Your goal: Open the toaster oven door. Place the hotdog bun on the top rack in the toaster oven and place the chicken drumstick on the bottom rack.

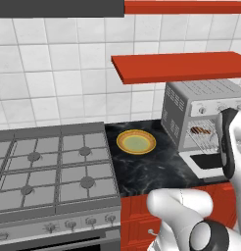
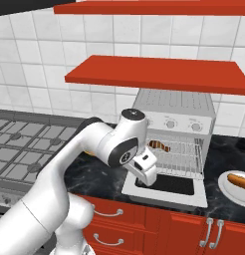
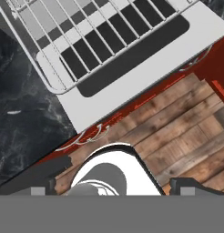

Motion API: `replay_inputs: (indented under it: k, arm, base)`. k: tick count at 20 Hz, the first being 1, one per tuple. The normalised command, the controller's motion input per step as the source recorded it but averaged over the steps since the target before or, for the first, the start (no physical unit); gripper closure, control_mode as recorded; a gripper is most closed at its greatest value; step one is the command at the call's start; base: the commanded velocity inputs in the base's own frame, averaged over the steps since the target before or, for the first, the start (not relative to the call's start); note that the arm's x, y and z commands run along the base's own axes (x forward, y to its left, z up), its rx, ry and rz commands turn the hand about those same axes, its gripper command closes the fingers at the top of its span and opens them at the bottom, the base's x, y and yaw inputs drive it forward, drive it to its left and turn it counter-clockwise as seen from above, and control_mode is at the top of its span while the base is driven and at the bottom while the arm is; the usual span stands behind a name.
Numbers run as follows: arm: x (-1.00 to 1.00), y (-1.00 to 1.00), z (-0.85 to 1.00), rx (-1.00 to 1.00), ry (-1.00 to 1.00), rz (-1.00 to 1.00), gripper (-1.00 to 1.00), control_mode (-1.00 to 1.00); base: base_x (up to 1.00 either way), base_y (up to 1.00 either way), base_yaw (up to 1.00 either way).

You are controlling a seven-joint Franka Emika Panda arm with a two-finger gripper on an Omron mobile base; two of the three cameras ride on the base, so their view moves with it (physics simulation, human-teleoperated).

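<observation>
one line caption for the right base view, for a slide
Robot hand open above the lowered toaster oven door, chicken drumstick on a rack inside, hotdog bun waiting on a plate at right.

Yellow plate point(image 1: 136, 142) (black marbled counter point(image 1: 156, 169))

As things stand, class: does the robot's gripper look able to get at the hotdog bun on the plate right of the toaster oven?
Probably yes. The gripper hangs open and empty over the lowered toaster oven door, and the hotdog bun lies uncovered on its plate with bare counter between.
</observation>
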Motion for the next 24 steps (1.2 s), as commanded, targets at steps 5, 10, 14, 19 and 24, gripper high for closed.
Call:
replay_inputs:
  k: [5, 10, 14, 19, 24]
  arm:
    - [0.00, 0.01, 0.00, 0.00, 0.00, 0.00, -1.00, -1.00]
    - [0.00, 0.00, 0.00, 0.00, 0.00, 0.00, -1.00, -1.00]
    - [0.00, 0.00, 0.00, 0.00, 0.00, 0.00, -1.00, -1.00]
    - [0.00, 0.00, 0.00, 0.00, 0.00, 0.00, -1.00, -1.00]
    - [0.00, 0.00, 0.00, 0.00, 0.00, 0.00, -1.00, -1.00]
  base:
    - [0.00, 0.00, 0.00]
    - [0.00, 0.00, 0.00]
    - [0.00, 0.00, 0.00]
    - [0.00, 0.00, 0.00]
    - [0.00, 0.00, 0.00]
